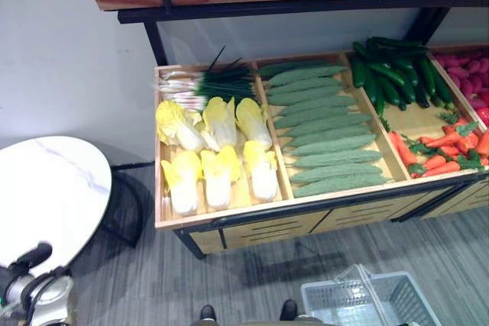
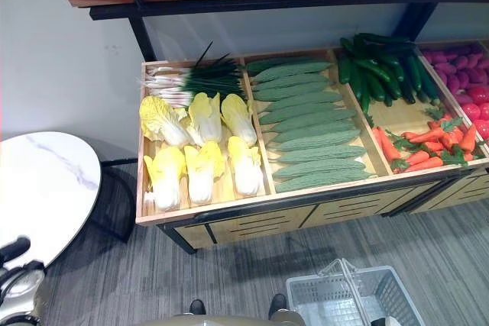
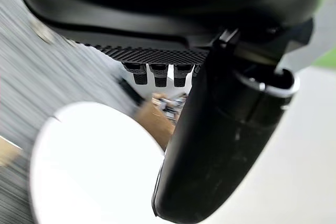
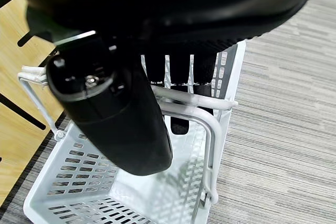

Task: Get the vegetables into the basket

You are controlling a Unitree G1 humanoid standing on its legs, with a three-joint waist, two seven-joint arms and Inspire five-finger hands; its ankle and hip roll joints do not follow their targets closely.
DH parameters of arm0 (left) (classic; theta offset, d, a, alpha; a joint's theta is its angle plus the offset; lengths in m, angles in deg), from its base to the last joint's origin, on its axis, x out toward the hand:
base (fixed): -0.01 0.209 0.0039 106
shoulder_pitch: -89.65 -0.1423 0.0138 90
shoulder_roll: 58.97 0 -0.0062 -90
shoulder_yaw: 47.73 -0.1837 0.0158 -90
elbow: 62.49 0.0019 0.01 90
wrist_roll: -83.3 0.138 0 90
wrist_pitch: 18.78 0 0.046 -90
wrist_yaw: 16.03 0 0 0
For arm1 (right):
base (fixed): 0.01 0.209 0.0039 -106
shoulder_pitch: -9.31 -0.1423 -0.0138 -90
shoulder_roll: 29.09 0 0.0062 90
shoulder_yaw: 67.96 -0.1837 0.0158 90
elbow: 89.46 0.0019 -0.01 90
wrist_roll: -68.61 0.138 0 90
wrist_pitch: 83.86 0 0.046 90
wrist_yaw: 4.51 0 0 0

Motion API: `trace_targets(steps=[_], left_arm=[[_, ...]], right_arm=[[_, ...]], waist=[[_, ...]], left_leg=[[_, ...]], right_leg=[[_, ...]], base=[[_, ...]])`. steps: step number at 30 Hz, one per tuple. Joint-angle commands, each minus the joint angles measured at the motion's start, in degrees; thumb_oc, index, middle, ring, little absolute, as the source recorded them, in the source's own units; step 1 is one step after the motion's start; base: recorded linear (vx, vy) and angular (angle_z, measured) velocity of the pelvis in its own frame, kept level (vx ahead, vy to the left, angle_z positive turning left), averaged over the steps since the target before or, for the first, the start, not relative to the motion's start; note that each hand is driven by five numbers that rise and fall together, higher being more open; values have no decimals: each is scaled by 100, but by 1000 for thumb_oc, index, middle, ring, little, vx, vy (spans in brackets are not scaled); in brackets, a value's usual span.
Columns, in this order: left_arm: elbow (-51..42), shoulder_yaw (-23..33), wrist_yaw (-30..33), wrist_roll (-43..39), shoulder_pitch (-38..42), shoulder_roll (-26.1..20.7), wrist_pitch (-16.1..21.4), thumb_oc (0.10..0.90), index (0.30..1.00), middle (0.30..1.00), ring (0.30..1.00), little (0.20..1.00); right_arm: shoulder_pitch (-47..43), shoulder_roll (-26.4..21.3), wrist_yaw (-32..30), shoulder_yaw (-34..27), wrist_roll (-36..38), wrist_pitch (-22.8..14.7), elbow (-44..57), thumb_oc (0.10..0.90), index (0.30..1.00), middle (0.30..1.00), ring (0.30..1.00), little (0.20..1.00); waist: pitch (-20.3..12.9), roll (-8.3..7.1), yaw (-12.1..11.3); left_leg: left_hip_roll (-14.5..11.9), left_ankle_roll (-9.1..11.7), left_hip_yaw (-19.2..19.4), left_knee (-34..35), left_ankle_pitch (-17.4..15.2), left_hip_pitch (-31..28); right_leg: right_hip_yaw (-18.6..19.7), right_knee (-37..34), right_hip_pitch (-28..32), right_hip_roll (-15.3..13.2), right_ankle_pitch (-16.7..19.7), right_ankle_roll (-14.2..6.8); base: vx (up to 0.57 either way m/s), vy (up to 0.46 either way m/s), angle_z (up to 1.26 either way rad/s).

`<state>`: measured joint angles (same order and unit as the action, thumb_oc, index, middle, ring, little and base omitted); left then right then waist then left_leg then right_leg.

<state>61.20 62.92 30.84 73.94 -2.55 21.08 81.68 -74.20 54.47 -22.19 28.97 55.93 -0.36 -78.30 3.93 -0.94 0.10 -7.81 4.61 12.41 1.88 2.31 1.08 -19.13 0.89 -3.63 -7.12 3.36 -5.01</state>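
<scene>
Right now your right hand (image 4: 131, 124) has its fingers (image 4: 178, 124) curled round the basket (image 4: 84, 192) handle (image 4: 199, 114); left hand (image 3: 210, 145) fingers are spread, holding nothing. Bitter gourds (image 1: 328, 143) lie crosswise on the shelf (image 1: 306, 211).

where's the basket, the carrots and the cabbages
basket (image 1: 325, 295), left eye view, its near-left rim
carrots (image 1: 439, 154), left eye view, middle of the pile
cabbages (image 2: 202, 143), right eye view, middle of the group

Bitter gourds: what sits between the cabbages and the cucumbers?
Head views: the bitter gourds fill the middle compartment, between the cabbages and the cucumbers.
</scene>
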Motion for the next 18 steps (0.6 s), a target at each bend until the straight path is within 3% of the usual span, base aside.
trace_targets(steps=[1,11,18], left_arm=[[-560,106,187,630,273,-337,444,900,1000,1000,1000,1000],[-2457,-844,-586,1405,463,11,503,900,1000,1000,1000,1000],[-2700,-1488,-1147,1399,474,152,473,900,1000,1000,1000,1000]], right_arm=[[-222,-81,-299,-50,-53,68,-100,400,300,300,300,300],[-389,-126,-221,65,-160,121,-39,400,300,300,300,300],[-505,-105,-186,162,-188,133,15,400,300,300,300,300]], waist=[[66,-344,110],[90,-357,209],[81,-350,276]], left_leg=[[-235,395,-213,312,299,-14],[-249,364,-159,312,261,-56],[-288,355,-66,312,239,-119]], right_leg=[[360,-589,381,-510,318,-610],[450,-589,353,-500,326,-587],[548,-589,331,-463,326,-569]], base=[[-13,-6,5],[-2,-1,1],[9,-11,-10]])
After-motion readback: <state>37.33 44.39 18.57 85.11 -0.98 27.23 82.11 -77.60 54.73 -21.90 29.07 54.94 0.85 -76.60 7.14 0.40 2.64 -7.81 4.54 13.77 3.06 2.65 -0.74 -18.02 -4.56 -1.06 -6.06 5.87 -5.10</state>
